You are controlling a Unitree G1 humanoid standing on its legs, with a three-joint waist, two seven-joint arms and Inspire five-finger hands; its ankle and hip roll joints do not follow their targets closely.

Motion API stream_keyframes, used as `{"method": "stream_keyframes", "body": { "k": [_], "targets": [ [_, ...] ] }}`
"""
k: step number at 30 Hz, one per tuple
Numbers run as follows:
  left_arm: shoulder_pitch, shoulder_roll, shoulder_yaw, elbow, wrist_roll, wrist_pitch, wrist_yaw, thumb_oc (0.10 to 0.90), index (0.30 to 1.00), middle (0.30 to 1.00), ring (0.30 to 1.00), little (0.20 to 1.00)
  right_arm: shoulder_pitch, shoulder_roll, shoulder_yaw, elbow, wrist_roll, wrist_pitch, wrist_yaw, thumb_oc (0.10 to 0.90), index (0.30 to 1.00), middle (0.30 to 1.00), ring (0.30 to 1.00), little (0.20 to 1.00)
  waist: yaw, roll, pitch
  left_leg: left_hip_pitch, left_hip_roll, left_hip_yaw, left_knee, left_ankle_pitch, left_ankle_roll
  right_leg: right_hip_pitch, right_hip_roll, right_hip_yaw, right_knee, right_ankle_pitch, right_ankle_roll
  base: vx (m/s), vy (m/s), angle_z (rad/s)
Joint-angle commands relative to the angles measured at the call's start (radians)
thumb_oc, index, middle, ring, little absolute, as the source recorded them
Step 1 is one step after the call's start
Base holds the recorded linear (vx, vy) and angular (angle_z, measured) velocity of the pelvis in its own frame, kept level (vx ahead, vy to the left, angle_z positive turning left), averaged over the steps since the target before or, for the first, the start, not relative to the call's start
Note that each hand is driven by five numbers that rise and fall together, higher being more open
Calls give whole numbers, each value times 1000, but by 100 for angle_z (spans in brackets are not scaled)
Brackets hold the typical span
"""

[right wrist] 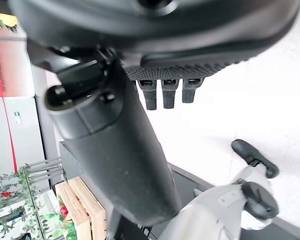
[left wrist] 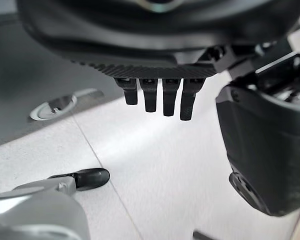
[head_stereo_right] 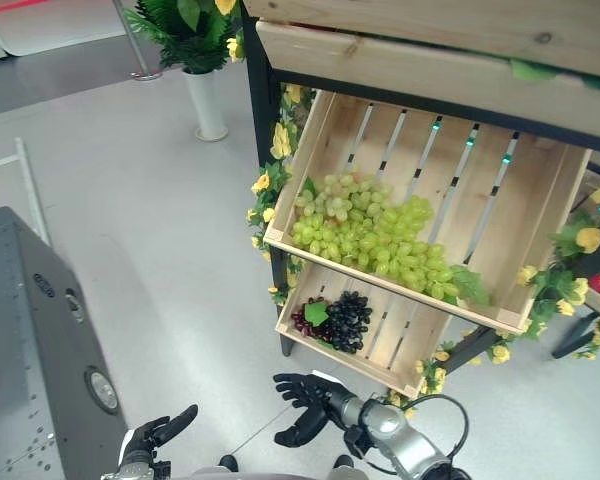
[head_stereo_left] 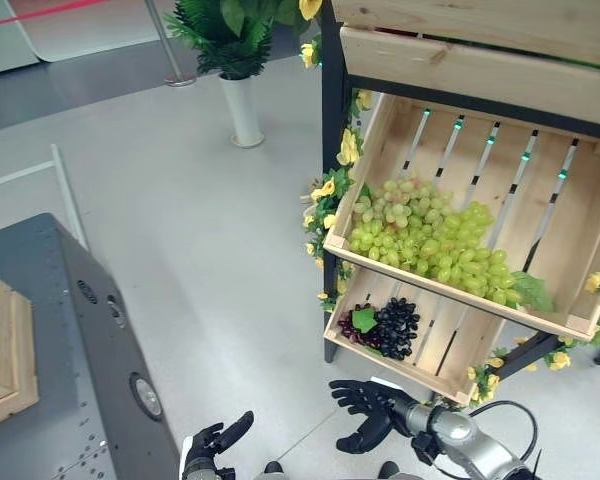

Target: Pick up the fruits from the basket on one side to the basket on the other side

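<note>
A small wooden crate (head_stereo_left: 8, 352) is sitting at the far left on a dark grey table (head_stereo_left: 90, 380), with a trace of red and green showing inside it. The left hand (head_stereo_left: 212, 442) is hovering low over the pale floor (head_stereo_left: 210, 250) beside the table, fingers relaxed and spread, holding nothing. The right hand (head_stereo_left: 368, 410) is hanging just before the lower crate (head_stereo_left: 400, 362) of a wooden stand (head_stereo_left: 332, 180), fingers loosely splayed and empty. That lower crate is holding a bunch of dark grapes (head_stereo_left: 392, 327) with a green leaf and some reddish grapes at its left end. Above it, the upper crate (head_stereo_left: 570, 240) is tilting forward, carrying a heap of green grapes (head_stereo_left: 425, 238) along its front left. Yellow flowers (head_stereo_left: 325, 190) are trimming the stand's post. A potted plant (head_stereo_left: 238, 70) is standing beyond.
</note>
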Motion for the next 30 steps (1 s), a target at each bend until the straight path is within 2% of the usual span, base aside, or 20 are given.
{"method": "stream_keyframes", "body": {
  "k": [1, 2, 3, 5, 6, 8, 9, 11, 12, 15, 17, 18, 21, 22, 24, 25, 26, 27, 29, 30],
  "targets": [
    [-29, 26, 28, 11, 8, -51, 0, 800, 900, 900, 900, 900, -73, 80, -46, -66, 73, -59, 3, 800, 900, 900, 900, 900, 14, -104, 17, -52, -61, 202, 154, -74, 16, 82, 44, -67, 26, -148, -105, -126, -158, 49],
    [-29, 26, 29, 11, 9, -49, -1, 800, 900, 900, 900, 900, -71, 81, -46, -64, 73, -61, 1, 800, 900, 900, 900, 900, 13, -106, 16, -55, -59, 213, 175, -89, 21, 81, 43, -72, 24, -147, -105, -152, -196, 72],
    [-29, 22, 34, 11, 20, -25, -17, 800, 900, 900, 900, 900, -57, 93, -54, -49, 74, -70, -14, 800, 900, 900, 900, 900, 7, -122, 6, -51, -58, 286, 317, -159, 46, 84, 36, -110, 1, -138, -109, -97, -137, 68],
    [-24, 14, 34, 23, 51, -9, -25, 800, 900, 900, 900, 900, -44, 108, -76, -9, 98, -81, -28, 800, 900, 900, 900, 900, 5, -130, -9, -23, -85, 297, 432, -211, 54, 83, 43, -141, -27, -123, -108, -106, -108, 60],
    [-19, 9, 34, 27, 64, -14, -25, 800, 900, 900, 900, 900, -40, 113, -85, 5, 111, -85, -26, 800, 900, 900, 900, 900, 3, -122, -16, -1, -97, 291, 425, -210, 46, 78, 52, -151, -27, -121, -106, -110, 5, 58],
    [3, -5, 10, 37, 81, -46, -17, 800, 900, 900, 900, 900, -9, 141, -116, 42, 156, -80, -37, 800, 900, 900, 900, 900, -14, -80, -38, 100, -181, 229, 333, -165, 8, 46, 87, -167, -7, -112, -98, -208, 137, 74],
    [-3, -3, 1, 33, 95, -60, -17, 800, 900, 900, 900, 900, 10, 162, -128, 49, 171, -76, -65, 800, 900, 900, 900, 900, -34, -46, -41, 171, -233, 185, 114, -205, 27, -19, 93, -170, 59, -110, -83, -323, 215, 103],
    [-26, 6, -17, 19, 96, -65, -16, 800, 900, 900, 900, 900, 26, 184, -142, 63, 188, -62, -88, 800, 900, 900, 900, 900, -52, -35, -38, 199, -254, 147, 14, -235, 47, -70, 92, -160, 82, -91, -66, -342, 138, 112],
    [-50, 13, -36, 5, 88, -59, -11, 800, 900, 900, 900, 900, 31, 205, -150, 81, 204, -53, -123, 800, 900, 900, 900, 900, -52, -37, -33, 186, -263, 100, -11, -237, 62, -92, 93, -151, 88, -78, -57, -338, 45, 103],
    [-82, 17, -70, 3, 124, -56, -26, 800, 900, 900, 900, 900, 22, 241, -172, 170, 226, -40, -211, 800, 900, 900, 900, 900, -53, -46, -25, 163, -262, 89, -44, -228, 86, -123, 81, -156, 79, -34, -30, -299, 52, 77],
    [-93, 19, -90, 13, 132, -52, -29, 800, 900, 900, 900, 900, 12, 252, -182, 214, 229, -57, -218, 800, 900, 900, 900, 900, -51, -49, -19, 157, -260, 92, -62, -215, 95, -128, 73, -165, 84, -19, -20, -268, 79, 24],
    [-99, 24, -110, 29, 153, -31, -41, 800, 900, 900, 900, 900, 2, 257, -186, 247, 243, -69, -236, 800, 900, 900, 900, 900, -54, -50, -14, 146, -258, 92, -63, -202, 100, -139, 65, -166, 122, -9, -12, -220, 102, 2],
    [-104, 34, -142, 70, 195, -15, -54, 800, 900, 900, 900, 900, 3, 260, -200, 280, 268, -73, -249, 800, 900, 900, 900, 900, -85, -45, -4, 130, -256, 76, -63, -192, 121, -188, 54, -82, 253, 5, 8, -200, 111, 1],
    [-106, 42, -153, 76, 196, -8, -55, 800, 900, 900, 900, 900, 12, 261, -207, 285, 267, -74, -248, 800, 900, 900, 900, 900, -99, -44, -1, 124, -257, 66, -63, -193, 133, -211, 38, -38, 317, 17, 20, -187, 104, 15],
    [-107, 50, -155, 92, 203, 0, -63, 800, 900, 900, 900, 900, 19, 268, -213, 322, 238, -90, -222, 800, 900, 900, 900, 900, -101, -31, 1, 119, -245, 80, -63, -185, 146, -204, -62, 7, 456, 17, 17, -207, 93, 19],
    [-107, 51, -153, 94, 204, 0, -64, 800, 900, 900, 900, 900, 18, 269, -213, 327, 235, -93, -219, 800, 900, 900, 900, 900, -100, -30, 2, 119, -244, 81, -63, -184, 147, -202, -70, 14, 465, 13, 16, -160, -26, 26],
    [-99, 54, -151, 106, 197, -1, -69, 800, 900, 900, 900, 900, 8, 271, -212, 356, 211, -107, -209, 800, 900, 900, 900, 900, -94, -25, -2, 115, -232, 73, -63, -180, 148, -170, -86, 59, 438, -2, 4, -94, -63, 22],
    [-97, 55, -151, 107, 197, 0, -70, 800, 900, 900, 900, 900, 6, 273, -212, 364, 212, -108, -210, 800, 900, 900, 900, 900, -93, -24, -4, 115, -230, 70, -63, -180, 148, -161, -85, 67, 424, -5, 3, -119, -199, 13],
    [-89, 49, -145, 142, 187, 2, -71, 800, 900, 900, 900, 900, -15, 294, -212, 445, 226, -110, -234, 800, 900, 900, 900, 900, -84, -29, -25, 109, -207, 50, -63, -168, 141, -44, -55, 123, 207, -49, -12, -72, -279, -13],
    [-89, 45, -143, 148, 184, 3, -68, 800, 900, 900, 900, 900, -19, 298, -212, 456, 221, -110, -238, 800, 900, 900, 900, 900, -81, -30, -30, 108, -204, 51, -63, -165, 138, -25, -50, 127, 168, -52, -13, -61, -306, -24]
  ]
}}
